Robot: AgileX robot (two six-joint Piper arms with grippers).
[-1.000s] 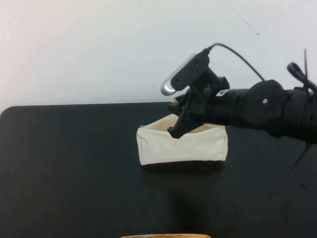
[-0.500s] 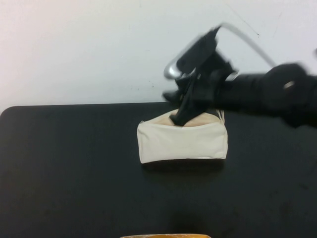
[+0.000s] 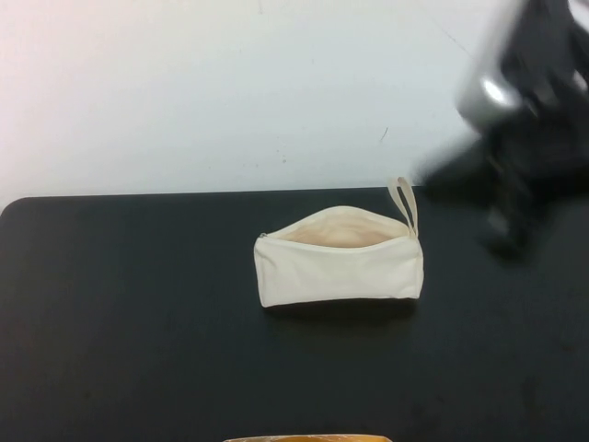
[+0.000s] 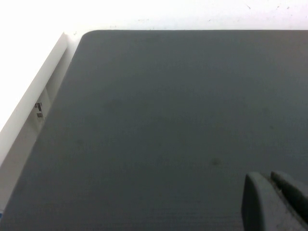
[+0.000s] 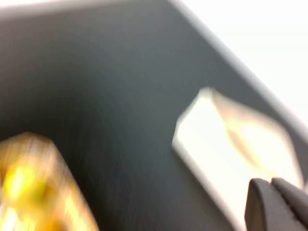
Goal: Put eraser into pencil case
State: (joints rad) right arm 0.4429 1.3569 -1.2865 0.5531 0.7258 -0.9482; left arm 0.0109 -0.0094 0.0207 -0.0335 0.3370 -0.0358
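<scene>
- Right hand raised at the worktop's right side, blurred in the high view, well apart from the pencil case; fingertips pressed together, nothing pinched between them.
- Left hand seen only from its own wrist camera, low over bare worktop near a rounded corner; fingertips likewise pressed together, empty.
- Pencil case lying lengthwise mid-worktop, zip open, mouth gaping upward with pale lining on show, loop strap sticking up at its right end.
- No eraser to be seen anywhere: not on the worktop, not in either hand. Judged likely already down inside the case, below the sightline; cannot be confirmed from here.
- If so, little left beyond parking the arm; zip not closed.
- Matte black worktop, otherwise bare but for a blurred yellow object at the near edge.
- Plain white wall behind, faintly scuffed.
</scene>
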